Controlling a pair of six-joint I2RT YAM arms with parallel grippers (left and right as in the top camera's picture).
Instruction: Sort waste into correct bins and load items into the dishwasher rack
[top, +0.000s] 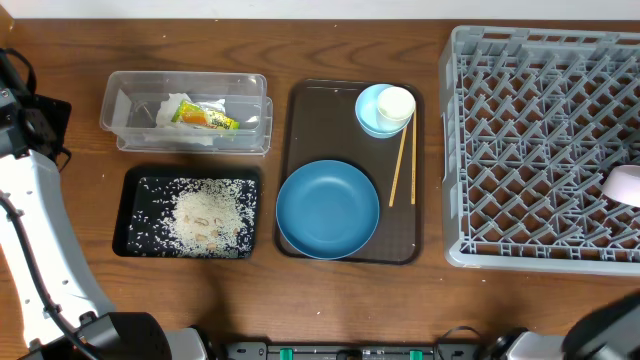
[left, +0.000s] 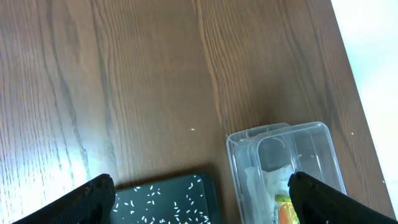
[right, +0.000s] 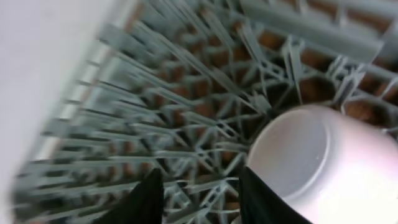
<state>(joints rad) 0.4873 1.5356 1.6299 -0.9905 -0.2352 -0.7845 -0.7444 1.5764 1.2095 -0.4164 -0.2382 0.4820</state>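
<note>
The white bowl (right: 311, 158) lies in the dishwasher rack (top: 530, 150), just left of the right gripper (right: 200, 190), whose jaws stand released with bare lattice between them. Left of the rack, the chopsticks (top: 402, 160) lie near-to-far on the brown tray (top: 300, 130), likely closer to the right arm. The left gripper (left: 200, 186) hangs released over the bench (left: 124, 74).

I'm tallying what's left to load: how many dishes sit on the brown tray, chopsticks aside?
3: the blue plate at the tray's near left, the light-blue bowl at its far right corner, and the white cup resting in that bowl. Something could be hidden under them.
</note>
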